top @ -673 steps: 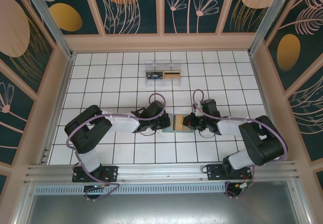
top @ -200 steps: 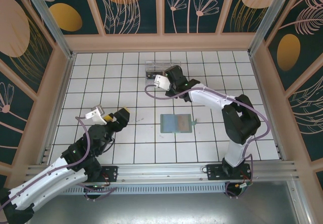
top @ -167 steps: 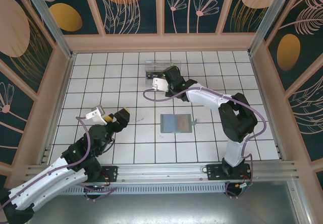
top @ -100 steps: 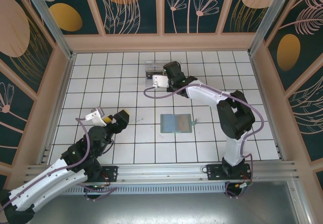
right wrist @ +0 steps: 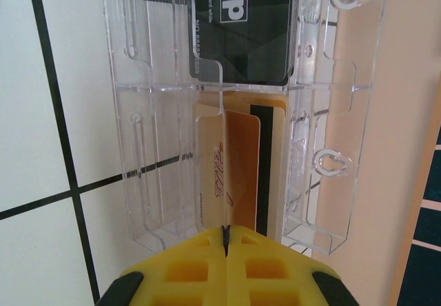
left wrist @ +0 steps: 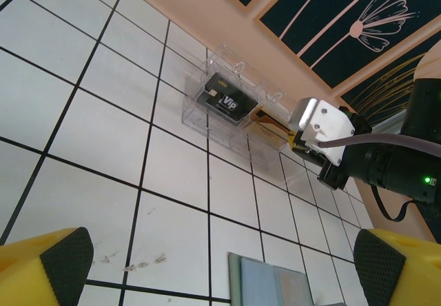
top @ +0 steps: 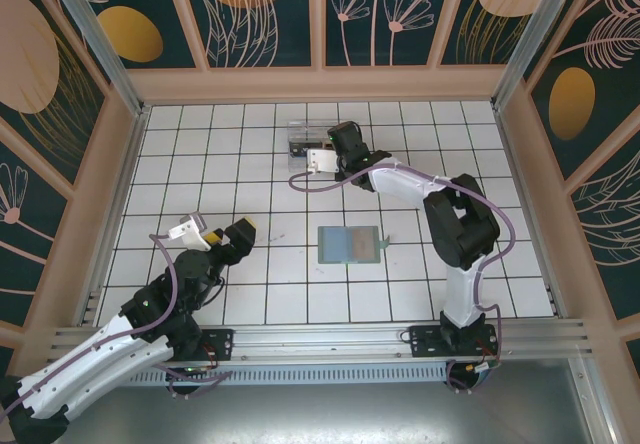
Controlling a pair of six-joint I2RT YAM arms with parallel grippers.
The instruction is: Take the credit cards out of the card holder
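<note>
Pinching a tan credit card (right wrist: 238,168) on edge between my right jaws, over the clear box (right wrist: 138,147), black card (right wrist: 244,30) lying in its next compartment, card holder (top: 349,244) open on the counter (top: 180,164), left jaws spread wide.

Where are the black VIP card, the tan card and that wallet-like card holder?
black VIP card (right wrist: 244,30), right wrist view, its middle.
tan card (right wrist: 241,175), right wrist view, its face just above the jaws.
card holder (top: 348,244), top view, its flat middle.
</note>
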